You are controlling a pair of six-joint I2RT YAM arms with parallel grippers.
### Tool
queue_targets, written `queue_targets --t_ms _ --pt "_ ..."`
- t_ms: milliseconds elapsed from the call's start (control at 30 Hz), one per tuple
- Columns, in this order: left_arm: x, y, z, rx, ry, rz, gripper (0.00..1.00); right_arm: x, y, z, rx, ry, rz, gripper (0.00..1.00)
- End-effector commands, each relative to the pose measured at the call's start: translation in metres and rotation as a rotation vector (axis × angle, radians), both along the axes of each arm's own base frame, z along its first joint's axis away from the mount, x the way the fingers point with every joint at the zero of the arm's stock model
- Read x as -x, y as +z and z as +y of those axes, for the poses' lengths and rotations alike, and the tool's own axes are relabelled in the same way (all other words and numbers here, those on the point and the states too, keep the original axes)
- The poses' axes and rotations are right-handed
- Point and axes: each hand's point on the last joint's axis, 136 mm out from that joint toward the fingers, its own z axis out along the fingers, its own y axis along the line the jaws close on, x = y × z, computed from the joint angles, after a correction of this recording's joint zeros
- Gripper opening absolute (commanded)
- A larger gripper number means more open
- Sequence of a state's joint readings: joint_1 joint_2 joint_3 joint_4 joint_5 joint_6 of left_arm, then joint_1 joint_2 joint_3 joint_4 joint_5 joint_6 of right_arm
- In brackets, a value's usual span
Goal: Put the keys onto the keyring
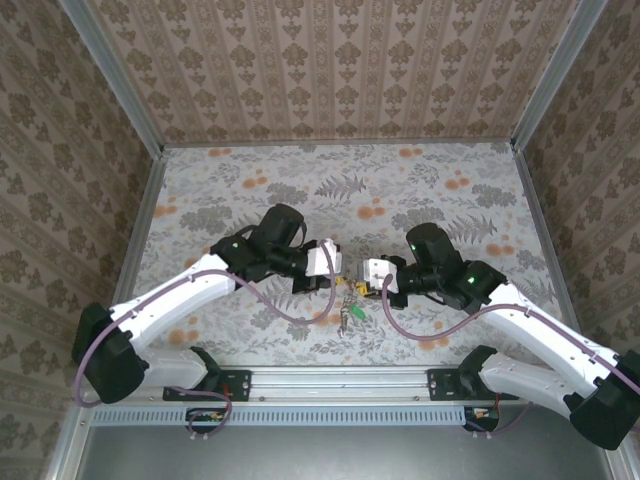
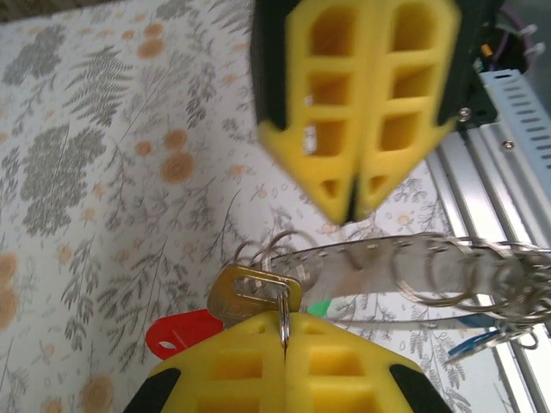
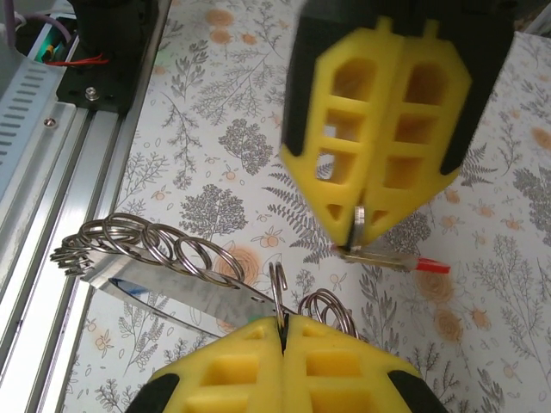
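much here is hard to read. in the top view the two grippers meet nose to nose over the middle of the flower-patterned table (image 1: 450, 200) and hide whatever lies between their tips. a small metal bunch with a touch of green (image 1: 347, 308) sits just below them, too small to sort out.

the keyring, a long flattened loop of shiny grey metal (image 3: 185, 288), runs from the right gripper's tips out toward the aluminium rail (image 3: 52, 198). in the left wrist view its far end is blurred and cut off by the frame edge. small steel split rings (image 3: 151, 241) are threaded on it, at least six, but they overlap too much for a sure count.

three key heads show. one brass key with a red plastic head (image 2: 245, 292) is plain. a green head (image 2: 320, 307) and a blue head (image 2: 469, 344) are mostly hidden behind the loop.

the left gripper (image 2: 284, 323) has its yellow fingers pressed together on a thin wire ring (image 2: 282, 301) that carries the red-headed key. the right gripper (image 3: 281, 325) is likewise closed, pinching a single upright ring (image 3: 275, 280) at the near end of the keyring.
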State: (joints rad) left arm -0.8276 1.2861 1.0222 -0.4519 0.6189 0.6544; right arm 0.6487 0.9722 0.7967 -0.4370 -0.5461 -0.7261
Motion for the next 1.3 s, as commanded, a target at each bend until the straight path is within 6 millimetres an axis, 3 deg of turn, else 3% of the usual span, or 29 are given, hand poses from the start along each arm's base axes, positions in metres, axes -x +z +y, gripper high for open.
queue_targets --t_ms 0,200,567,1067,1267 --pt "-0.006 -0.004 0.010 -0.070 0.046 0.036 0.00 0.003 0.000 -0.005 -0.003 -0.030 0.007 0.00" --pt "-0.006 -0.008 0.005 -0.116 0.010 -0.125 0.00 0.009 0.019 0.008 -0.084 -0.009 0.086 0.00" --pt "0.003 0.009 -0.006 -0.022 -0.076 -0.328 0.00 0.009 0.006 0.013 -0.045 -0.039 0.222 0.00" --pt "0.015 0.002 -0.009 -0.032 -0.122 -0.350 0.00 -0.001 0.019 0.021 -0.106 -0.077 0.248 0.00" --pt "0.018 0.004 -0.010 -0.023 -0.129 -0.371 0.00 -0.005 0.013 0.019 -0.093 -0.110 0.269 0.00"
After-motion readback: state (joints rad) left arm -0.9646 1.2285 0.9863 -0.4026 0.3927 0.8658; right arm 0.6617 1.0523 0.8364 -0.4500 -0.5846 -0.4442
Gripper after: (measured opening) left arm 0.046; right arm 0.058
